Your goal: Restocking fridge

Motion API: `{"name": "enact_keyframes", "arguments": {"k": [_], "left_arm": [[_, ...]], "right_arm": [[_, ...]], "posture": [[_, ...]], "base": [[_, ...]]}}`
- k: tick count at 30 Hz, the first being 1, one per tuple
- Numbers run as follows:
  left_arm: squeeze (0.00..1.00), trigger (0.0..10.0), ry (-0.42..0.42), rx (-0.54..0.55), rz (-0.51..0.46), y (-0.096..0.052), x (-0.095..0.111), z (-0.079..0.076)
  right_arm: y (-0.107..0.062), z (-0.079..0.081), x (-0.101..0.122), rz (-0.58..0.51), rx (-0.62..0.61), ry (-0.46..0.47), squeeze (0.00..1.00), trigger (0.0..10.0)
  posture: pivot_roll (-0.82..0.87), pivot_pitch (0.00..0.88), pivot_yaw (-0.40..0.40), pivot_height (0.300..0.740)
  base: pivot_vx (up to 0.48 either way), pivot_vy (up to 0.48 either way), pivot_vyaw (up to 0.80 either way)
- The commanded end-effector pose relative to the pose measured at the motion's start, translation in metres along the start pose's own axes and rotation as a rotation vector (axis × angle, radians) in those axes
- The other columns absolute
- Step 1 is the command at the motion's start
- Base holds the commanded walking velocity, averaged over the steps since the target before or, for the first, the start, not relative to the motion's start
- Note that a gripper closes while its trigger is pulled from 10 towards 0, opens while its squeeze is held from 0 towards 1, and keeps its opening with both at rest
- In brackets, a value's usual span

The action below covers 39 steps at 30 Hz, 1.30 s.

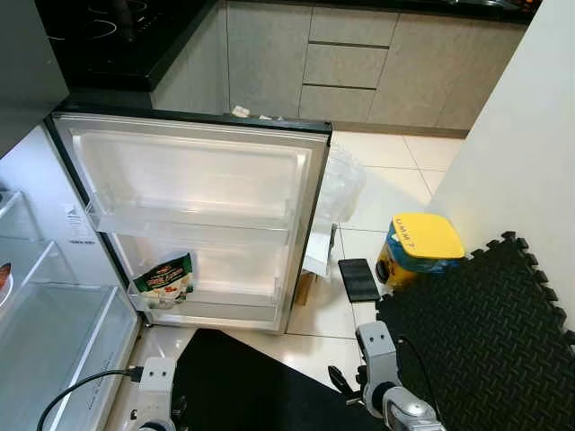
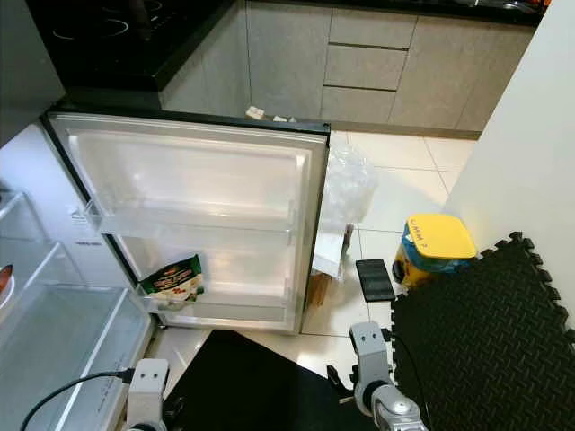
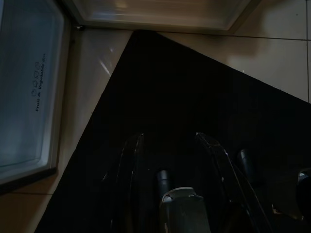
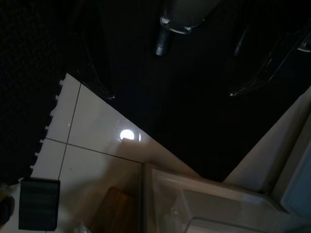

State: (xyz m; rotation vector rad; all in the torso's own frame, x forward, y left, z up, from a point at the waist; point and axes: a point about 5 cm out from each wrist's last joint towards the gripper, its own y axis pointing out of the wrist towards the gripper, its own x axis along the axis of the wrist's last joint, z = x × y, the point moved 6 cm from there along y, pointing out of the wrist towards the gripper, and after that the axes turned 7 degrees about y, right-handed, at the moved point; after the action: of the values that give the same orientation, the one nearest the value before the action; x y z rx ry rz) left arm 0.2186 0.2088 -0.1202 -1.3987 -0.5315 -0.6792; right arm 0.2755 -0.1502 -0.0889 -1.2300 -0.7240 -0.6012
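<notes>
The yellow-lidded tub on the floor beside the open fridge door looks rigid and weighty — best gripped across its sides — while both end effectors, left and right, hang spread and empty.

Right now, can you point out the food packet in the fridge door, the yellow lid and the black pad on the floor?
packet (image 1: 166,278), left eye view, middle of its printed front.
yellow lid (image 1: 428,235), left eye view, centre of its top.
black pad (image 1: 359,279), left eye view, middle of its face.
</notes>
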Motion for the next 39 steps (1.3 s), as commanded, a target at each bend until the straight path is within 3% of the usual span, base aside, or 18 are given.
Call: {"name": "enact_keyframes", "arguments": {"k": [1, 5, 12, 21, 22, 25, 30, 34, 39], "left_arm": [[0.0, 10.0, 0.004, 0.019, 0.014, -0.002, -0.004, 0.01], [0.0, 10.0, -0.017, 0.024, -0.02, 0.006, 0.014, -0.001], [0.0, 10.0, -0.008, 0.019, -0.03, 0.008, 0.021, -0.005], [0.0, 10.0, -0.042, 0.043, -0.027, 0.006, 0.017, 0.002], [0.0, 10.0, -0.145, 0.095, -0.037, 0.006, 0.018, 0.014], [0.0, 10.0, -0.158, 0.11, -0.071, 0.006, 0.026, 0.022], [0.0, 10.0, -0.152, 0.12, -0.129, 0.006, 0.04, 0.025], [0.0, 10.0, -0.087, 0.084, -0.173, 0.007, 0.049, 0.011], [0.0, 10.0, -0.101, 0.087, -0.185, 0.008, 0.055, 0.009]], "right_arm": [[-0.002, -0.001, -0.009, 0.026, -0.011, 0.009, 0.0, 10.0], [-0.002, 0.001, -0.009, 0.032, -0.001, -0.025, 0.0, 10.0], [0.0, 0.001, -0.007, 0.033, -0.005, -0.027, 0.0, 10.0], [0.0, 0.002, -0.008, 0.048, 0.001, -0.04, 0.0, 10.0], [0.001, 0.004, -0.007, 0.05, 0.007, -0.041, 0.0, 10.0], [0.003, 0.008, -0.007, 0.05, 0.015, -0.04, 0.0, 10.0], [0.004, 0.011, -0.001, 0.035, 0.023, -0.029, 0.0, 10.0], [0.004, 0.008, 0.0, 0.028, 0.032, -0.022, 0.0, 10.0], [0.003, 0.005, 0.002, 0.03, 0.029, -0.044, 0.0, 10.0]], "posture": [[-0.02, 0.019, -0.049, 0.738], [-0.02, 0.014, -0.053, 0.738], [-0.02, 0.005, -0.073, 0.738], [-0.03, 0.014, -0.083, 0.738], [-0.03, 0.022, -0.087, 0.738], [-0.02, 0.032, -0.079, 0.738], [0.02, 0.06, -0.083, 0.738], [0.01, 0.044, -0.106, 0.738], [-0.01, 0.026, -0.091, 0.738]], "base": [[0.0, 0.0, 0.0], [0.0, 0.0, 0.0], [0.0, 0.0, 0.0], [0.0, 0.0, 0.0], [0.0, 0.0, 0.0], [0.0, 0.0, 0.0], [0.0, 0.0, 0.0], [0.0, 0.0, 0.0], [0.0, 0.0, 0.0]]}}
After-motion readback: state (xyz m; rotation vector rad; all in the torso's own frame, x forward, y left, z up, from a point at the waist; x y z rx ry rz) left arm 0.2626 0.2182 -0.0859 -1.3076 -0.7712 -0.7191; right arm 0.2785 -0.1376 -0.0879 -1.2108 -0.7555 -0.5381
